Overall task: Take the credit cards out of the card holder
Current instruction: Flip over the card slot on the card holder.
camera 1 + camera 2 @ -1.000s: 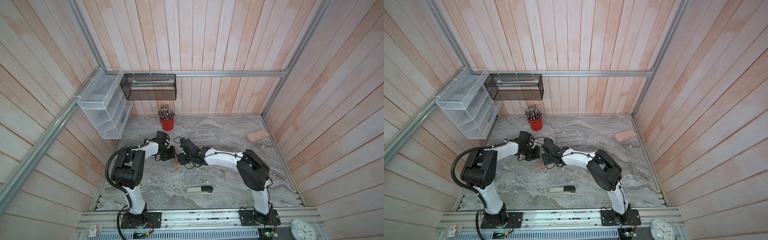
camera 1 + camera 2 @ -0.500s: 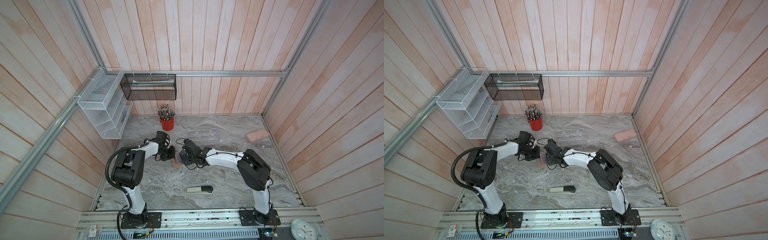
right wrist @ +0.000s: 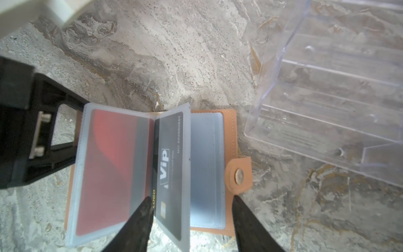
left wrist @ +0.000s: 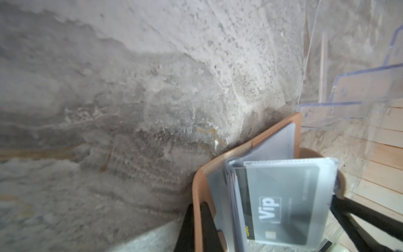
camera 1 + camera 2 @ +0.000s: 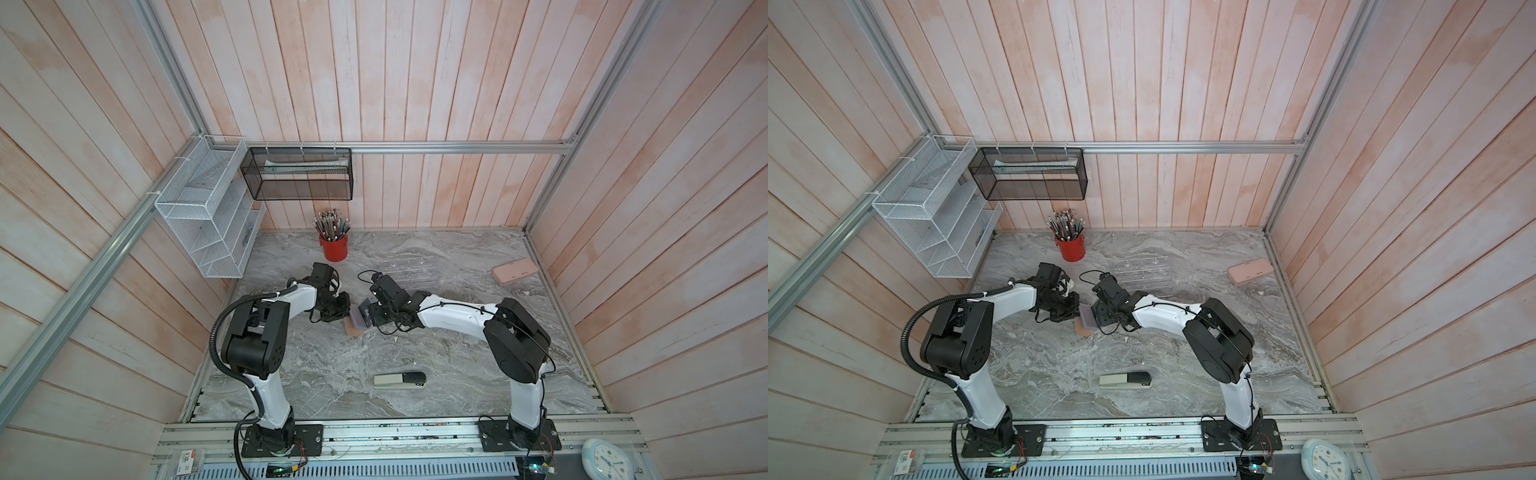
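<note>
card holder [image 3: 230,122]: small tan-pink leather-look folding wallet, open, cover flat on grey marbled tabletop [image 3: 174,54], round snap tab [image 3: 238,174] lying out to one side | clear bluish sleeves fanned up from spine | red plastic card [image 3: 109,170]: inside tilted sleeve | black plastic card [image 3: 169,174]: white "ViP" lettering, inside adjacent raised sleeve

The marble table [image 5: 332,374] carries card holder [image 5: 353,331], rack [image 5: 411,272], pink case [image 5: 515,270], stapler [image 5: 399,380], cup [image 5: 333,249].

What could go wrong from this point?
1. The right tool straddles the black card in its sleeve; closing may pinch plastic too and drag the card holder.
2. The left tool clamps only the holder's edge, which might slip.
3. The clear acrylic rack sits close and could be bumped.
</note>
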